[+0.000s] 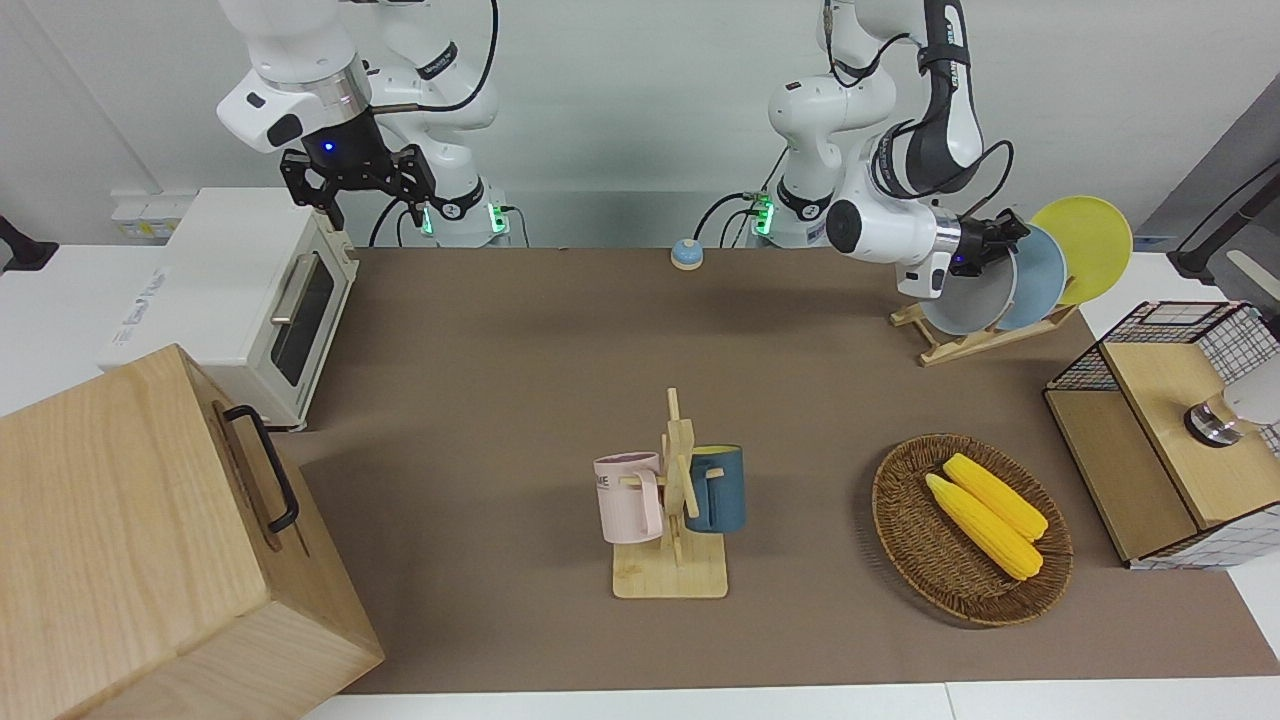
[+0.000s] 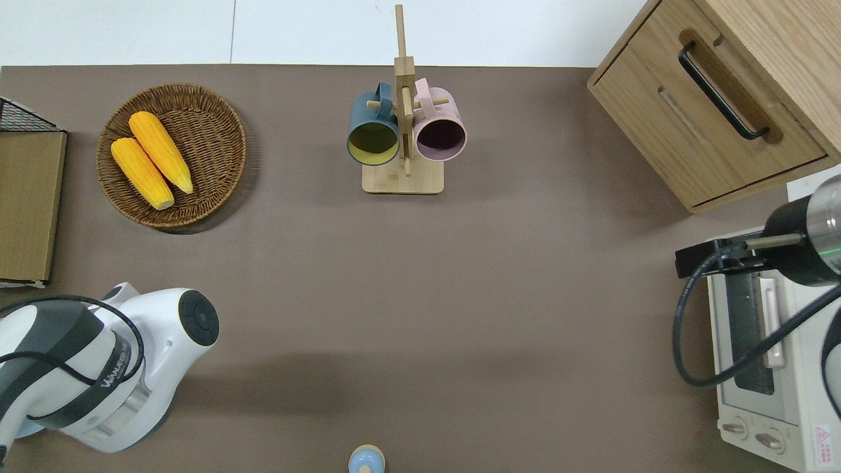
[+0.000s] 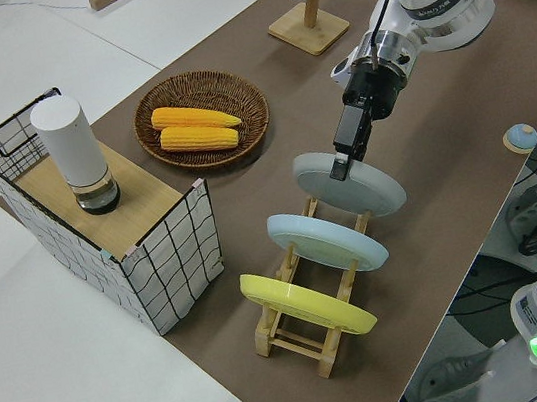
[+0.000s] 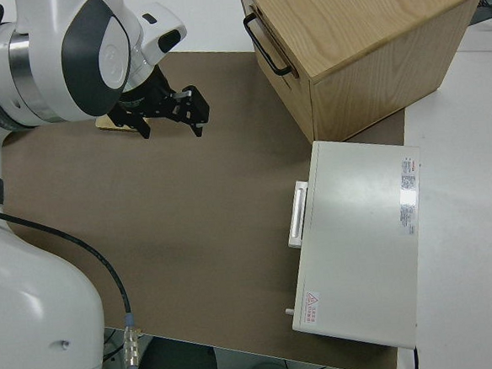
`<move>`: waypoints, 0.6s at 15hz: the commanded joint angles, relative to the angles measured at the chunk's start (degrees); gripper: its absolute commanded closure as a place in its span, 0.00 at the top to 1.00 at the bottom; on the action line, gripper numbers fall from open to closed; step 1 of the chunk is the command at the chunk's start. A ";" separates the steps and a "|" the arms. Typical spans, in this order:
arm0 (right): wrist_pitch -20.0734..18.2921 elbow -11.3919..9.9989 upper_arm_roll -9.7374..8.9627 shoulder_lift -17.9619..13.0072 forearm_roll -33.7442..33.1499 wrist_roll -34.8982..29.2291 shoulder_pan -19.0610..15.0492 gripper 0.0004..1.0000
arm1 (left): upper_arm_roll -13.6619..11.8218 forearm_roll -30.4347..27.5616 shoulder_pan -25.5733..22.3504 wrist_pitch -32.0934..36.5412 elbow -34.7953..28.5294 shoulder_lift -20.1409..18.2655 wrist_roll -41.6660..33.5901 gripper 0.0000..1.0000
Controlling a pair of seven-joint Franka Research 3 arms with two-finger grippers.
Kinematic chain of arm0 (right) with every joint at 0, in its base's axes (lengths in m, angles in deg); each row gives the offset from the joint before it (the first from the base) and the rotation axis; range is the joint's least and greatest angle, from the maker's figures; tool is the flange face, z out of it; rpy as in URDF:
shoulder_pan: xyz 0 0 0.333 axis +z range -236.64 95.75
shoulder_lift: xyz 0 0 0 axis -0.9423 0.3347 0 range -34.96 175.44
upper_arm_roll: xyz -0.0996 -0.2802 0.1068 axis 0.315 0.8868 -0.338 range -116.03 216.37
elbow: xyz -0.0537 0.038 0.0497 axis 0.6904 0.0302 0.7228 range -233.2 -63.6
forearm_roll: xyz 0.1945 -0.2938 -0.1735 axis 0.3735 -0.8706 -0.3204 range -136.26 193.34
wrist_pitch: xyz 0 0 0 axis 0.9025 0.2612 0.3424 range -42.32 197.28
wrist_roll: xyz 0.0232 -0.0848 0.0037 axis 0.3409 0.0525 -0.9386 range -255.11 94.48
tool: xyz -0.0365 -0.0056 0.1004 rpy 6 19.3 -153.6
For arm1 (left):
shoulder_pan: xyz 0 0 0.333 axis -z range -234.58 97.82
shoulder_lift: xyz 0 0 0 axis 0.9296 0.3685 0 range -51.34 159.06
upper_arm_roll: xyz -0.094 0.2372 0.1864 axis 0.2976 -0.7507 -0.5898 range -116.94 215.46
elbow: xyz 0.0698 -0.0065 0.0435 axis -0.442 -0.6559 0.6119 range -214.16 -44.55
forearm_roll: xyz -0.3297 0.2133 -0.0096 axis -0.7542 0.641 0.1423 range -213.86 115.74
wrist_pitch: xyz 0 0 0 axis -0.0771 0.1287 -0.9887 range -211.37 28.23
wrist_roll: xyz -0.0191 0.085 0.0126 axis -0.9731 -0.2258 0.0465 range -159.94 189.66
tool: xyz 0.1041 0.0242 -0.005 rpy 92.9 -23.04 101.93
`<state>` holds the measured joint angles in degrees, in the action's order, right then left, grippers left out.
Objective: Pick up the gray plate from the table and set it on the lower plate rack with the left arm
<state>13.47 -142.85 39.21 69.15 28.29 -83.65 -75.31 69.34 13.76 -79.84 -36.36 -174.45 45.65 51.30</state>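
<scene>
Gray plate (image 3: 352, 181): round, low-rimmed, tilted in the lowest slot of the wooden lower plate rack (image 3: 303, 332); my left gripper (image 3: 345, 160) pinches its upper rim. Light blue plate (image 3: 327, 240) and yellow plate (image 3: 306, 303) fill the neighbouring slots. Woven basket (image 1: 905, 540) with two corn cobs (image 1: 985, 514) nearby. Right arm parked, fingers spread.

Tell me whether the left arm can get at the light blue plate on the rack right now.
Probably not directly: the left gripper is at the gray plate, which stands beside the light blue plate and blocks it.
</scene>
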 commanded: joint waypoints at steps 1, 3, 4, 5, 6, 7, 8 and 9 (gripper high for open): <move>-0.83 0.35 -0.29 -0.14 0.43 -0.01 -0.41 0.99 | 0.31 3.17 0.47 3.29 1.41 3.45 2.67 0.00; -0.83 0.35 -0.38 -0.14 0.43 -0.01 -0.41 0.99 | 0.66 4.32 1.17 5.84 1.68 5.56 4.33 0.00; -0.83 0.35 -0.38 -0.14 0.43 -0.01 -0.41 0.99 | 0.67 4.50 1.44 6.28 1.76 6.01 4.86 0.00; -0.83 0.35 -0.38 -0.14 0.43 -0.01 -0.41 0.99 | 0.75 4.50 1.79 6.64 1.77 6.45 5.04 0.00; -0.83 0.35 -0.38 -0.14 0.43 0.08 -0.41 0.99 | 0.75 4.50 2.14 7.16 1.77 6.97 5.13 0.00; -0.83 0.35 -0.38 -0.14 0.43 -0.01 -0.41 0.99 | 0.75 4.50 2.23 7.69 1.85 7.50 5.57 0.00; -0.83 0.35 -0.29 -0.14 0.43 -0.01 -0.41 0.99 | 0.75 4.50 2.40 8.04 2.11 7.85 5.92 0.00; -0.83 0.35 -0.29 -0.14 0.43 -0.01 -0.41 0.99 | 0.75 4.50 2.84 8.39 2.38 8.03 6.10 0.00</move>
<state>13.47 -142.85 39.21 69.15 28.29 -83.65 -75.31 70.17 17.12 -78.28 -30.81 -173.81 51.59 55.76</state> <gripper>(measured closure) 0.009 1.000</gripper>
